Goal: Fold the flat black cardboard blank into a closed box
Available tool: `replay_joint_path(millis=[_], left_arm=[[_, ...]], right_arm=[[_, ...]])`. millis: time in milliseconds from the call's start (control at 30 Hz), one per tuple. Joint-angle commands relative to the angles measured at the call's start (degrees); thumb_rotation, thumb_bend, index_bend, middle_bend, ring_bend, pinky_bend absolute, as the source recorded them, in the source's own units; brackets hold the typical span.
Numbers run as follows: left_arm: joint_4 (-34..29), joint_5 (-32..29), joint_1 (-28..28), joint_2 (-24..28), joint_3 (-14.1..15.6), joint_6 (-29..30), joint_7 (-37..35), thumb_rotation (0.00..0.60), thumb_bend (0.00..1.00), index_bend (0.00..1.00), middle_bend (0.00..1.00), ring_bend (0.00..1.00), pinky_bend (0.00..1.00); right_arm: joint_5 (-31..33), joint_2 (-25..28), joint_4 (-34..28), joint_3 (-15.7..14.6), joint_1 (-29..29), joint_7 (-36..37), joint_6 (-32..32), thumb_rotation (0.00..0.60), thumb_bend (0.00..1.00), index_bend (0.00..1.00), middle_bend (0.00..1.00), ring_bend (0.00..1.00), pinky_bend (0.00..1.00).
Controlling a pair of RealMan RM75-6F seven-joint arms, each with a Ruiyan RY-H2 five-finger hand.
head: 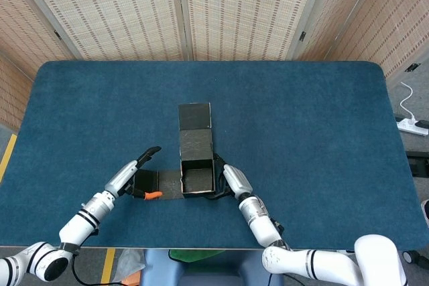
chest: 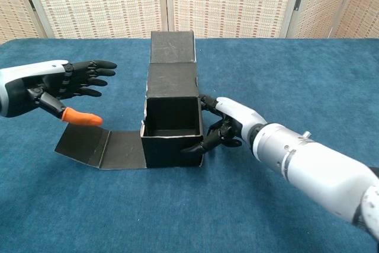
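The black cardboard box (chest: 172,134) stands partly folded on the table, its top open and its inside empty. Its lid panel (chest: 172,48) stretches away behind it, and a side flap (chest: 100,148) lies flat to its left. In the head view the box (head: 198,180) sits near the table's front edge. My right hand (chest: 228,125) cups the box's right wall from outside, with fingertips at the lower front corner and nothing gripped. My left hand (chest: 56,84) hovers over the flat flap with fingers spread, its orange thumb tip (chest: 80,117) pointing at the box. In the head view the left hand (head: 131,175) and the right hand (head: 231,180) flank the box.
The blue cloth table (head: 301,132) stretches wide to the back and right. Woven screens (head: 181,11) stand behind it. A white power strip (head: 412,125) lies off the right edge.
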Motion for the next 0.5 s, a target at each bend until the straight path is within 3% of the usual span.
replay_joint_path(millis=[33,100,167,200,267,367,500], left_arm=[[-0.09,-0.19,1.24,0.28,-0.16,2.13,0.0,0.6,0.2,0.0,0.0,0.0,0.11],[0.03,-0.33,2.35,0.11,-0.52,4.63,0.87,0.6,0.2,0.03,0.01,0.03,0.18],[0.19,0.01,3.79,-0.34,-1.07,8.45,2.5,0.6,0.2,0.14,0.09,0.17,0.34],[0.21,0.53,4.33,-0.47,-1.19,10.07,3.18,0.6,0.2,0.26,0.2,0.32,0.49],[-0.11,2.63,5.16,0.0,-0.78,12.51,4.05,0.6,0.2,0.42,0.37,0.56,0.7],[-0.73,6.91,5.65,1.34,0.72,14.51,4.07,0.6,0.2,0.54,0.51,0.75,0.83],[-2.29,12.91,4.95,3.36,3.81,14.18,0.39,0.6,0.22,0.58,0.57,0.83,0.9]], right_arm=[[-2.15,-3.49,4.62,1.42,0.37,2.45,0.65,0.6,0.0,0.14,0.32,0.7,1.0],[-3.06,-4.81,6.63,2.14,0.52,3.73,0.81,0.6,0.01,0.26,0.41,0.72,1.0],[-4.18,-5.62,8.17,3.28,0.78,5.53,0.68,0.6,0.04,0.36,0.49,0.73,1.0],[-4.59,-5.75,8.5,3.96,0.88,6.47,0.61,0.6,0.06,0.4,0.51,0.73,1.0],[-5.17,-5.34,8.1,6.05,1.15,9.35,-0.32,0.6,0.08,0.45,0.54,0.74,1.0],[-5.01,-3.4,5.63,9.8,1.69,13.72,-2.88,0.6,0.09,0.48,0.56,0.74,1.0],[-4.4,-0.27,1.59,13.82,2.42,16.92,-5.28,0.6,0.09,0.48,0.56,0.74,1.0]])
